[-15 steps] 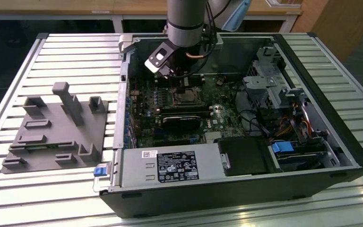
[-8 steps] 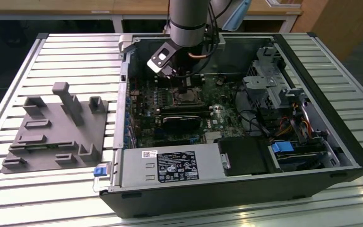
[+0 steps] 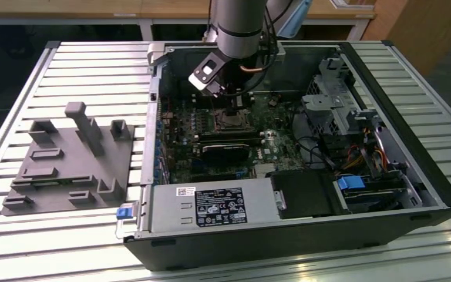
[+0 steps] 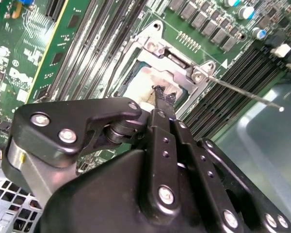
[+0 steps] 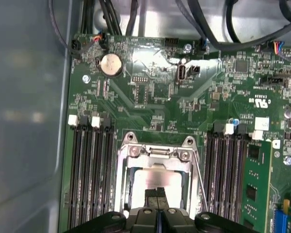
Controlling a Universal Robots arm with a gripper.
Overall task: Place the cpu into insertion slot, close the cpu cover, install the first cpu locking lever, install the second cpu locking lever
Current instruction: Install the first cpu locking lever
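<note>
Past the grey power box [image 3: 202,205] at the near edge of the open computer case [image 3: 425,194], the chip [image 5: 155,180] sits in its socket mid-board. The metal cover frame [image 5: 155,153] lies down around it. The gripper [image 5: 157,195] stands over the chip, fingers pressed together with nothing between them. A thin wire lever [image 4: 242,92] sticks out from a socket corner, seemingly unlatched.

A hard push could scratch the chip or bend pins under it. A sideways slip could snag the lever or lift the frame.

I cannot tell whether the tips touch the chip. The gripper's body hides part of the socket, so how the frame is held there is unclear. Farther back, the arm [image 3: 241,23] covers the board's far edge.
</note>
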